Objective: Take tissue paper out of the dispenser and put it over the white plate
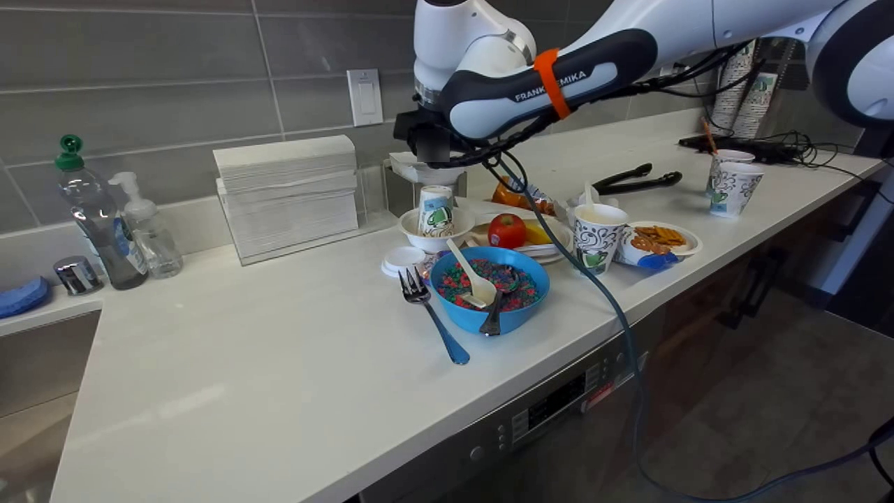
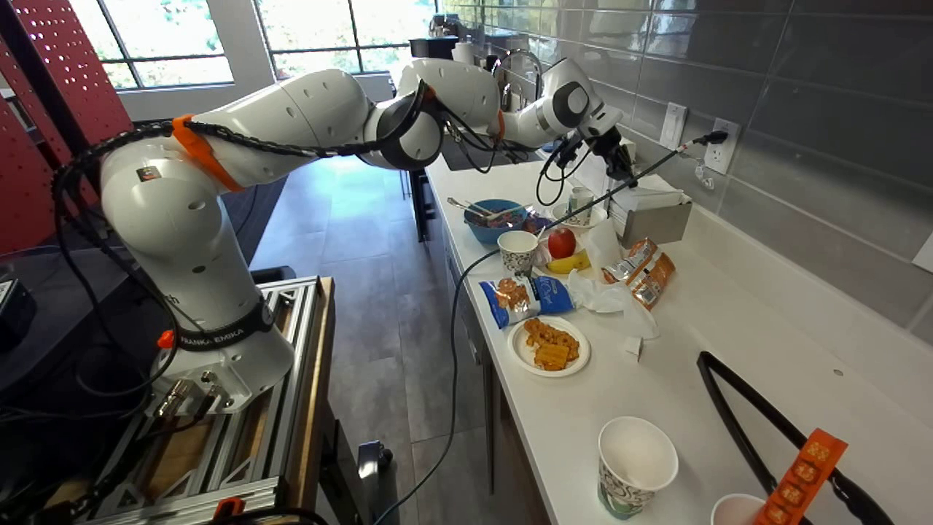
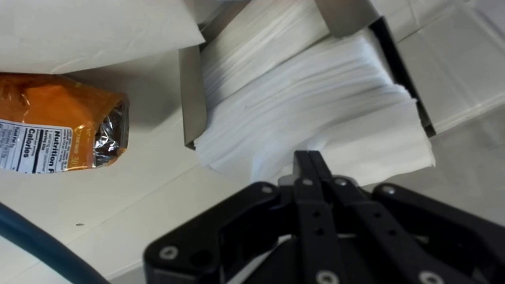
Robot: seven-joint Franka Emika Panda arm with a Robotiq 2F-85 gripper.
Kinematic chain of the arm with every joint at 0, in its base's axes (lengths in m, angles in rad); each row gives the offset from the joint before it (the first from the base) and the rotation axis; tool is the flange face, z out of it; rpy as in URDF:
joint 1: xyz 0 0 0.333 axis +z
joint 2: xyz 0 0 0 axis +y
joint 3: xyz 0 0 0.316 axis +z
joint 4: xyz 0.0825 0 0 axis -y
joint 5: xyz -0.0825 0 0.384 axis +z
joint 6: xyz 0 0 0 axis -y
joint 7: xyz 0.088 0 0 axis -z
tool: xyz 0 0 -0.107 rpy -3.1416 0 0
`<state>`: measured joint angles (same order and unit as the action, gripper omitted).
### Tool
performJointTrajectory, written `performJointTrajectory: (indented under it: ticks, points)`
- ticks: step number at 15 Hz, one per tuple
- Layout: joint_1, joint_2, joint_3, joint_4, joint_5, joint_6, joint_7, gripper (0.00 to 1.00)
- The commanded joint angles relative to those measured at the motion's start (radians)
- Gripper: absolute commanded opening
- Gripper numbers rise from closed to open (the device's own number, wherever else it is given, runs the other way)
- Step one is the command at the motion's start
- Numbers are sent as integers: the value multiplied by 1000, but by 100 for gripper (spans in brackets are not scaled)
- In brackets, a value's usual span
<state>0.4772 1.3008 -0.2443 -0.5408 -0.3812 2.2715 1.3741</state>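
1. In the wrist view, you cannot tell whether the gripper (image 3: 309,153), its fingertips (image 3: 302,166) pressed together, pinches any tissue paper (image 3: 300,110).
2. That view's top edge cuts off your dispenser (image 3: 192,98); its left edge crops the orange bag (image 3: 79,122).
3. In an exterior view, you cannot make out the fingertips below the dark wrist hardware (image 1: 427,133).
4. A blue wrapper (image 1: 656,262) there hides part of a white plate (image 1: 693,243).
5. In an exterior view, the bottom edge cuts through a cup (image 2: 733,510).

In an ext. view: down on counter (image 1: 244,391), sink (image 1: 35,377) 8 o'clock; in an ext. view: along it, window (image 2: 313,29) 11 o'clock. Both: blue bowl (image 1: 457,313). Wrist: v. close above tissue stack (image 3: 300,102).
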Motion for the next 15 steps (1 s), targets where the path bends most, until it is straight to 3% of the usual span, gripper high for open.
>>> performJointTrajectory:
  ticks: [1, 7, 15]
  points:
    - [-2, -28, 43, 22, 39, -24, -24, 0]
    - [-2, -131, 124, -3, 93, -164, -72, 0]
    - [-54, -247, 258, -22, 228, -322, -147, 0]
